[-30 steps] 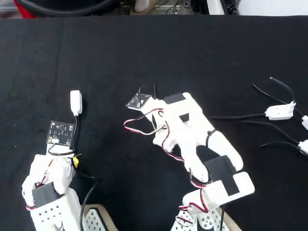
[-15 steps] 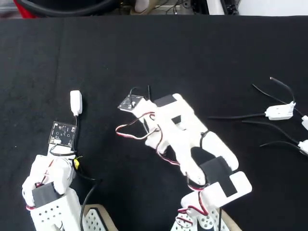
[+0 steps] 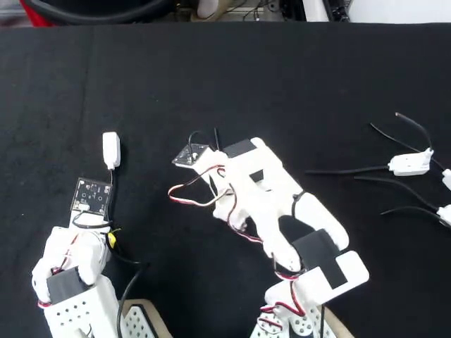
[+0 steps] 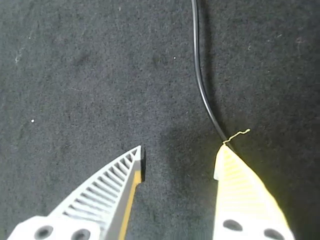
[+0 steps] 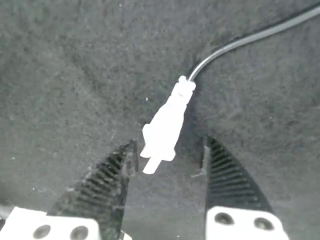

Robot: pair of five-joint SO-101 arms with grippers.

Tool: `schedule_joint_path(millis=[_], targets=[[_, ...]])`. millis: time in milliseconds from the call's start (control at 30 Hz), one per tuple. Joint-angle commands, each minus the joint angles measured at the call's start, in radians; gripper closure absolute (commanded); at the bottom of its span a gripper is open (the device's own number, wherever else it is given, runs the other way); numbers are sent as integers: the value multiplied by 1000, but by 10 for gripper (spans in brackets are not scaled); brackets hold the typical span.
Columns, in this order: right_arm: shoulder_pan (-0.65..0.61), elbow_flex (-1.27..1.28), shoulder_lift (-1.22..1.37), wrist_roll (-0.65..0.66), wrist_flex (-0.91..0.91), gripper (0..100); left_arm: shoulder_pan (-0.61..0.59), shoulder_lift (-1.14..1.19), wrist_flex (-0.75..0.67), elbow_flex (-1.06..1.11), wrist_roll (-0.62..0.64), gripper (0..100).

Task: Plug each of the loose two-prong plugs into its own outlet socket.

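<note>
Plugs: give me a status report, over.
Right gripper open, plug lying between its fingertips, ungripped. Left gripper open, black cable by one fingertip. Nothing seen blocking the plug.

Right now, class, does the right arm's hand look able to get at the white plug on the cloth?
Probably yes. The right hand is open, the white plug lies with its pronged end between the fingertips, and nothing covers it. Its cable trails away from the hand.
</note>
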Motion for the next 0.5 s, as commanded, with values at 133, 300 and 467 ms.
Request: schedule_joint_path(millis=[133, 300, 467], targets=[[-12, -179, -44, -58, 69, 822, -10, -5, 5, -10, -9, 762], [-34, -245, 4, -144, 69, 821, -10, -5, 5, -10, -9, 762], [-41, -326, 186, -198, 58, 821, -10, -5, 5, -8, -9, 762]])
